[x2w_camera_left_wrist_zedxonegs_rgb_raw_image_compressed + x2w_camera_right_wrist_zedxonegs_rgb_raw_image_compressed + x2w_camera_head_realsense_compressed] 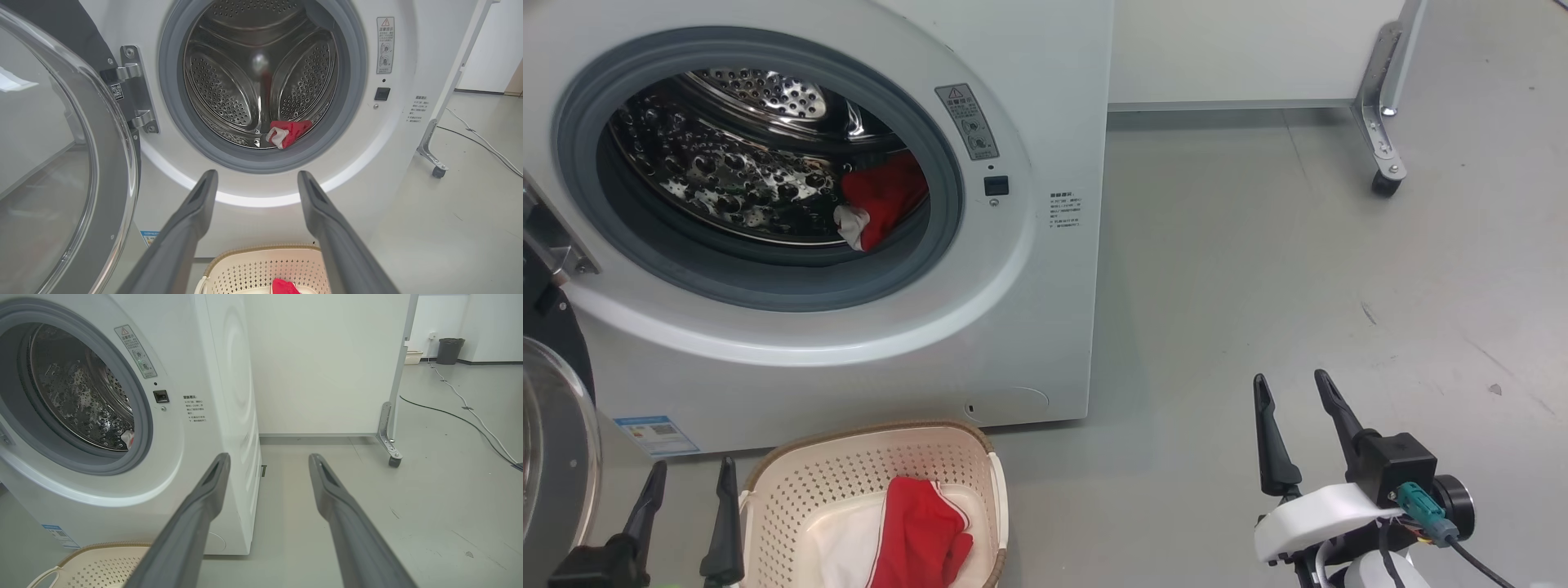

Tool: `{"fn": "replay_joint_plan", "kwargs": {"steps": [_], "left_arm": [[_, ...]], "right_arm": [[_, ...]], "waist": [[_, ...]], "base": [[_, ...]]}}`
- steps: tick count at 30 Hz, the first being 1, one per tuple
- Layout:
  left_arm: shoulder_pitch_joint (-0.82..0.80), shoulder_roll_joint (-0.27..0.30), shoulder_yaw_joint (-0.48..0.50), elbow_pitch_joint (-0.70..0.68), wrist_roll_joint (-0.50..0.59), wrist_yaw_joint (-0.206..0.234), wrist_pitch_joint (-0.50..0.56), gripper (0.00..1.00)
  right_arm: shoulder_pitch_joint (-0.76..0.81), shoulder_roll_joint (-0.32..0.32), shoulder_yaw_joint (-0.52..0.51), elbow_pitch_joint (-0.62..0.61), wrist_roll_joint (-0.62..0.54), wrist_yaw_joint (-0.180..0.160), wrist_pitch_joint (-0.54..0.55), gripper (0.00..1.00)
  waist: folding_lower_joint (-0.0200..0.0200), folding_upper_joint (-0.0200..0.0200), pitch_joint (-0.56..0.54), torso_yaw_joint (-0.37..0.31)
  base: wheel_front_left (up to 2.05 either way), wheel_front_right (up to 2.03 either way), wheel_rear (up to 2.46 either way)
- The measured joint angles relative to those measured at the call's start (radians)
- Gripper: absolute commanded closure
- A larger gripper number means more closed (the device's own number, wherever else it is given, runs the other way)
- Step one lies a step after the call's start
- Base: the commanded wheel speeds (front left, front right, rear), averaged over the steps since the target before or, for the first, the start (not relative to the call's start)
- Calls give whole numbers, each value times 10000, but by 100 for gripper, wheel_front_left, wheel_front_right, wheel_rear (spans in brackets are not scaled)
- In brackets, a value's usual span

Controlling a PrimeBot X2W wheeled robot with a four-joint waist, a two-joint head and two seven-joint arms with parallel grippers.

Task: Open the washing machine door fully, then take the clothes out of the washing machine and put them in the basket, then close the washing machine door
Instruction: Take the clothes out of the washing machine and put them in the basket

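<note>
Clothes [882, 204] are lying inside the washer [1029, 310]: a red piece with white trim is resting low in the drum [727, 171], on the side away from the hinge. The door [556, 441] is standing swung wide on the washer's hinge side, so the opening step is looking done and the unloading is in hand.

The basket [874, 431] is sitting on the floor just in front of the washer, below the opening, and is holding a second garment [923, 535], red with white trim.

The left end effector [692, 469] is hanging in front of the washer, beside the basket, with its fingers spread and empty. The right end effector [1290, 380] is hovering off the washer's far front corner, likewise spread and empty.

Next, one arm is likely needing to reach through the grey ring [946, 212], down to the drum floor, and pinch the fabric.
</note>
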Motion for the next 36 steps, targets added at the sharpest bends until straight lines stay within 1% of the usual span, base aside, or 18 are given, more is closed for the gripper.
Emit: {"fn": "replay_joint_plan", "kwargs": {"steps": [16,30,36], "left_arm": [[177,-270,59,4,61,-25,0,0],[174,-307,0,44,58,-132,0,0],[145,-341,-50,182,-222,-151,0,0]], "right_arm": [[162,6,-2,-48,-4,4,0,0],[161,6,13,-130,-4,4,0,0],[155,6,178,-259,13,4,0,0]], "waist": [[0,0,96,-26],[0,0,330,-39],[0,0,589,-73]], "base": [[0,0,0],[0,0,0],[0,0,0]]}}
